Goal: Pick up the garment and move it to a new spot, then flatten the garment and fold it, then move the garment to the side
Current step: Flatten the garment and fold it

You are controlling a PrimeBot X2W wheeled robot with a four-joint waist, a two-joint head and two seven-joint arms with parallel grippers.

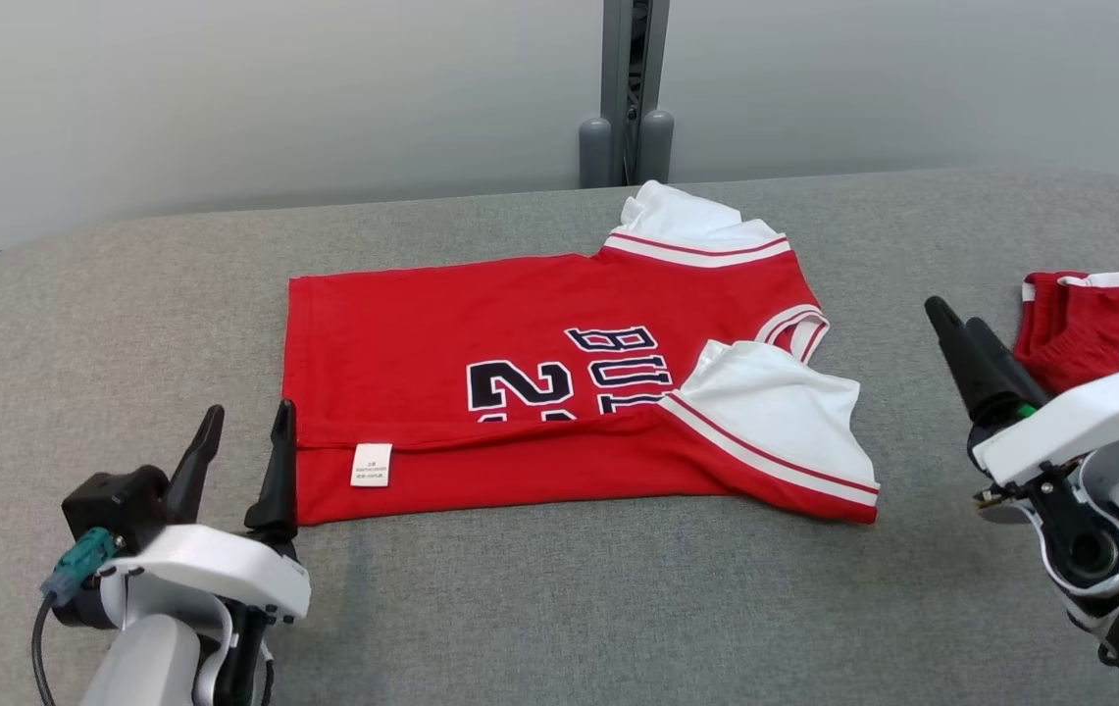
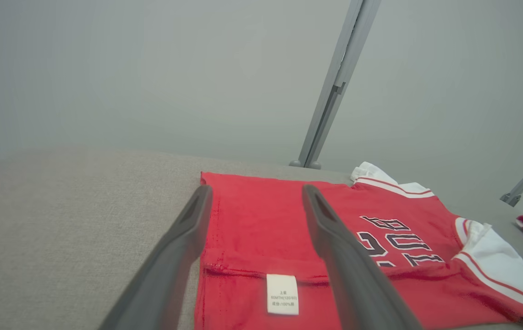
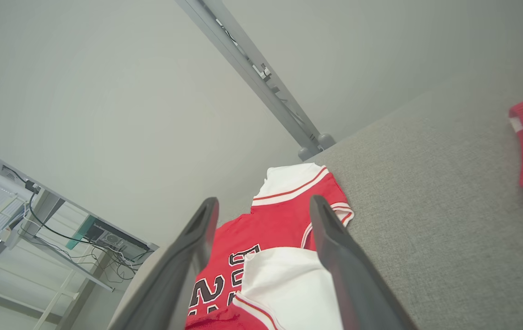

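Head view: the left end effector, jaws wide and empty, is seen just beside the near-left corner of the garment; the right end effector, equally wide, is held apart at its right. The garment lies central on the bench, near edge folded over. Folding is judged underway; next, the near corners must be gripped and folded in.

Your left gripper has two long, tapered black fingers on a glossy white wrist shell, flanked by a black block, a teal connector and a thin black cable. Your right gripper matches, and its white housing shows a round black joint.
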